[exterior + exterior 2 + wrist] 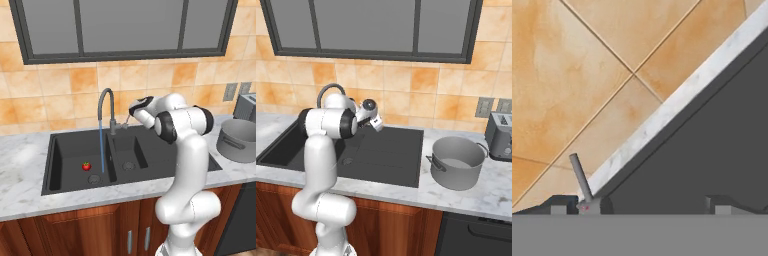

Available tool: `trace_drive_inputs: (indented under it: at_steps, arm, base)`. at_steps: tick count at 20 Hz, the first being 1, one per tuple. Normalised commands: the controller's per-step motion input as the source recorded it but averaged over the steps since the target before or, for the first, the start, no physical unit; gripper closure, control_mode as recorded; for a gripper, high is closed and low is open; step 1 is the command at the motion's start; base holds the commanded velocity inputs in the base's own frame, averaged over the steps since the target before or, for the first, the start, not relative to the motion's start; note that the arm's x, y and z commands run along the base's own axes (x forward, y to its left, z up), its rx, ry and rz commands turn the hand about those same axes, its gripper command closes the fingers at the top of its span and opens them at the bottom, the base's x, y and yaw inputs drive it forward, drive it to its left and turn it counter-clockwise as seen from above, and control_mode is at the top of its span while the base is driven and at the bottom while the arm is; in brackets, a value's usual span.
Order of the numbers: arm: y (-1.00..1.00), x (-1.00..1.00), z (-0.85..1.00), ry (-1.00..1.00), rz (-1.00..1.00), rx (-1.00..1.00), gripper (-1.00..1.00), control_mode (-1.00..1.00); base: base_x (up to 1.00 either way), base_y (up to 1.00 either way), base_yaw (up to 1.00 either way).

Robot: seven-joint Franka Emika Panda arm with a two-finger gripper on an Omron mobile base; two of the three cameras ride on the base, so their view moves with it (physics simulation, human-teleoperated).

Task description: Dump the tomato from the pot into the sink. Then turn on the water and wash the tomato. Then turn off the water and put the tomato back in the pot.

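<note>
Sink left part hidden behind arm, toaster cut off by right edge, tomato stem too small to tell

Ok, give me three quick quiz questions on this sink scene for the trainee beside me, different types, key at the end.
1. True or false: water is running from the faucet.
2. Where is the tomato? A) in the pot B) in the wide basin of the sink C) on the counter
3. Fill in: the gripper is beside the faucet's ____, with its jaws ____.

Key
1. True: a thin blue stream falls into the wide basin.
2. B, just left of the stream; the pot stands upright on the counter to the right.
3. Lever handle; open, holding nothing.
</note>
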Motion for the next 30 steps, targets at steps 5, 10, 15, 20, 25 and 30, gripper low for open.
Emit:
trace_drive_inputs:
  at_steps: [5,10,15,20,25,30]
  arm:
    - [0.00,0.04,-0.33,0.03,0.07,0.00,-1.00,-1.00]
    - [0.05,0.18,-0.18,0.02,0.08,-0.01,-1.00,-1.00]
    - [0.22,0.37,0.00,0.00,0.03,-0.03,-1.00,-1.00]
    - [0.37,0.50,-0.01,0.03,0.00,-0.04,-1.00,-1.00]
    - [0.19,0.56,-0.03,0.04,0.00,-0.06,-1.00,-1.00]
    - [0.00,0.65,-0.07,0.04,0.00,-0.04,-1.00,-1.00]
  base:
    - [0.00,0.00,0.00]
    - [0.00,0.00,0.00]
    - [0.00,0.00,0.00]
    - [0.00,0.00,0.00]
    - [0.00,0.00,0.00]
    - [0.00,0.00,0.00]
